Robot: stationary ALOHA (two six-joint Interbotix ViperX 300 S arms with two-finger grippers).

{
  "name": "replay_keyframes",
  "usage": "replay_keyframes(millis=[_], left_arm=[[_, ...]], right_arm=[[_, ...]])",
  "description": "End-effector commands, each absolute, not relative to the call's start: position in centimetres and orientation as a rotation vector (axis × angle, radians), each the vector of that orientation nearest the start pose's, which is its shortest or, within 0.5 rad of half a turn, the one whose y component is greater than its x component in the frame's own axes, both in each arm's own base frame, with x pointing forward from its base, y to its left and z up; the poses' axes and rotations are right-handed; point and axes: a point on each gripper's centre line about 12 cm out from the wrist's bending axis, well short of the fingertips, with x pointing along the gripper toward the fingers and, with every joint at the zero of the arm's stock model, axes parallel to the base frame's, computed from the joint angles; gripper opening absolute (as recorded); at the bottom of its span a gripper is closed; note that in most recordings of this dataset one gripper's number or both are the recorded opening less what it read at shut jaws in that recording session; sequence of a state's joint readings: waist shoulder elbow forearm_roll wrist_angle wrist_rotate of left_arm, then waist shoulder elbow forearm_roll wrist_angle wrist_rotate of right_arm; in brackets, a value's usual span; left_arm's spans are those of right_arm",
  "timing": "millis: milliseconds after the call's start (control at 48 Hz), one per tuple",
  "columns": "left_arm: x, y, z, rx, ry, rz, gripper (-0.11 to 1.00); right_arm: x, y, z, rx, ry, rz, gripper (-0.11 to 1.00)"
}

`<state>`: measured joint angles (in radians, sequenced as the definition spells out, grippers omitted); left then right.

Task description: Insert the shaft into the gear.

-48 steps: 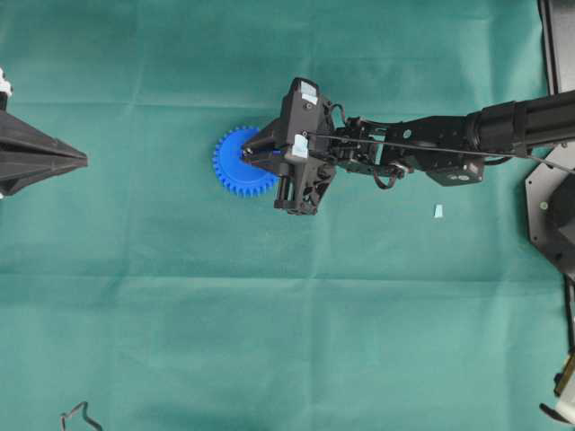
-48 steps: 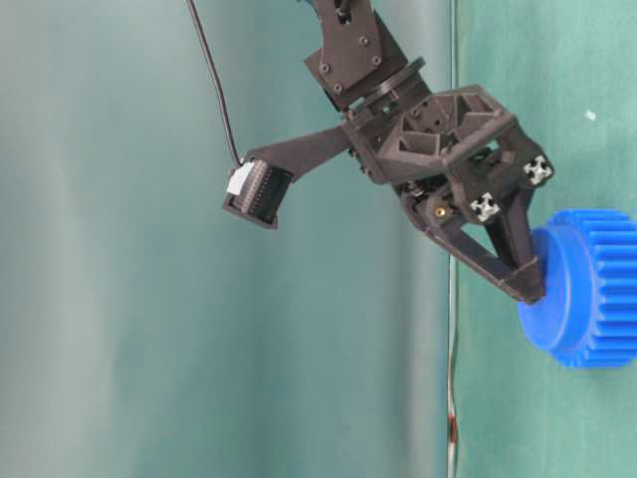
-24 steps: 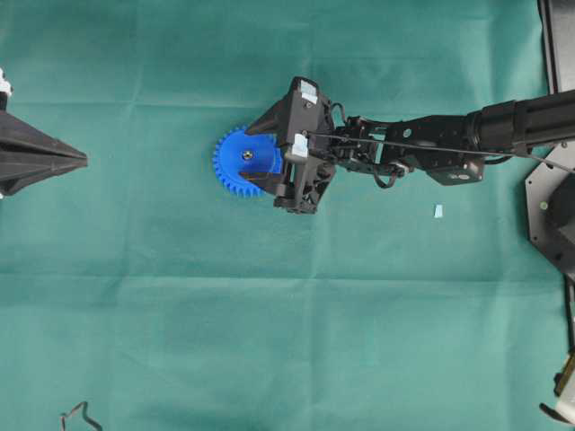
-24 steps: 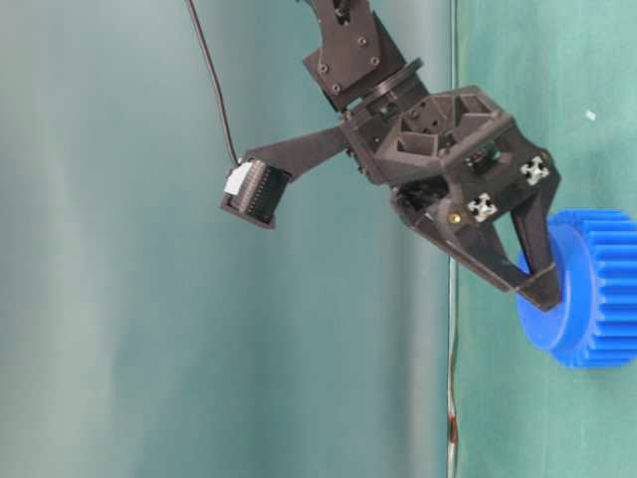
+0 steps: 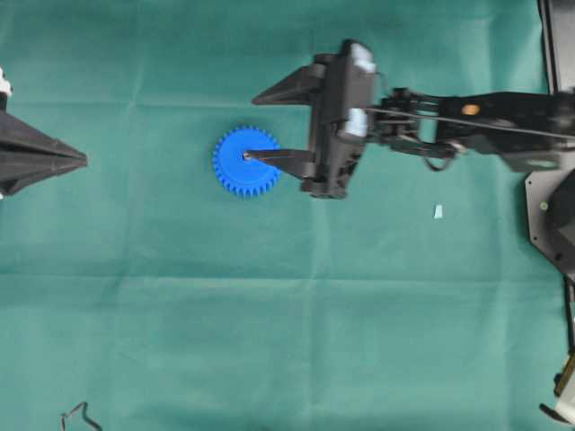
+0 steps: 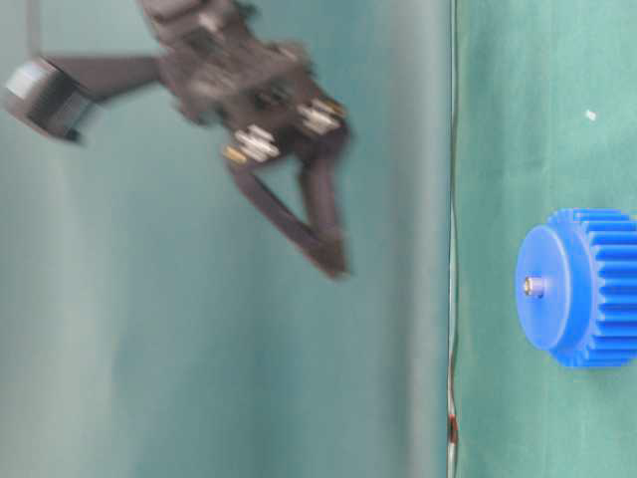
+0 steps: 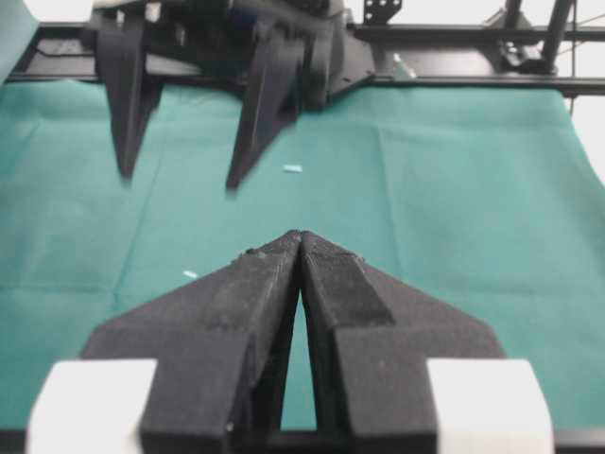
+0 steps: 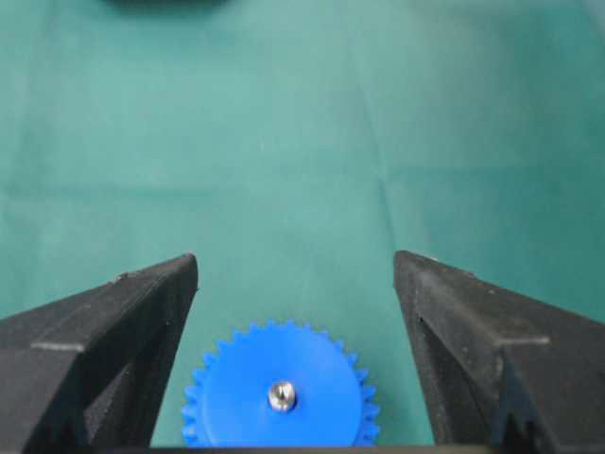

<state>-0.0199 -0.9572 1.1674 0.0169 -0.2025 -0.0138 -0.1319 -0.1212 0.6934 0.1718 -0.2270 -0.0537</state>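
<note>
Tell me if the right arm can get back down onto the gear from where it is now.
Probably yes. The right end effector hangs open above the gear, its fingers on either side, with nothing between them. The shaft already sits in the bore.

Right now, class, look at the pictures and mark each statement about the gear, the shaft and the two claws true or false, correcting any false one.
1. The shaft stands in the centre hole of the gear. True.
2. The right claw is shut on the shaft. False: its jaws stand wide open, holding nothing.
3. The left claw is shut. True.
4. The gear is tipped up on its teeth. False: it lies flat on the green cloth.
5. The right claw touches the gear. False: the table-level view shows it above, clear of it.
</note>
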Motion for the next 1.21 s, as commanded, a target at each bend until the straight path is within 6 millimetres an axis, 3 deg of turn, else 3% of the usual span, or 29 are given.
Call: replay_keyframes(millis=[0,187,458,666,854,1187], left_arm=[[20.3,-0.5,29.4,0.007,-0.014,-0.027,0.03],[20.2,-0.5,29.5,0.006,-0.015,-0.025,0.03],[20.2,-0.5,29.4,0.007,-0.011,-0.027,0.03],[20.3,-0.5,29.3,0.007,-0.009,-0.025,0.03],[20.3,-0.5,29.3,0.007,-0.009,-0.027,0.03],[20.2,-0.5,29.4,0.006,-0.012,-0.027,0.03]], right_arm=[[36.9,-5.4,25.9,0.124,0.262,-0.184,0.86],[33.2,-4.9,28.0,0.121,0.191,-0.183,0.86],[27.4,-4.3,29.3,0.118,0.133,-0.181,0.86],[24.4,-3.8,29.6,0.118,0.109,-0.172,0.85],[22.8,-3.5,29.2,0.119,0.103,-0.169,0.85],[22.7,-3.5,29.0,0.113,0.11,-0.167,0.85]])
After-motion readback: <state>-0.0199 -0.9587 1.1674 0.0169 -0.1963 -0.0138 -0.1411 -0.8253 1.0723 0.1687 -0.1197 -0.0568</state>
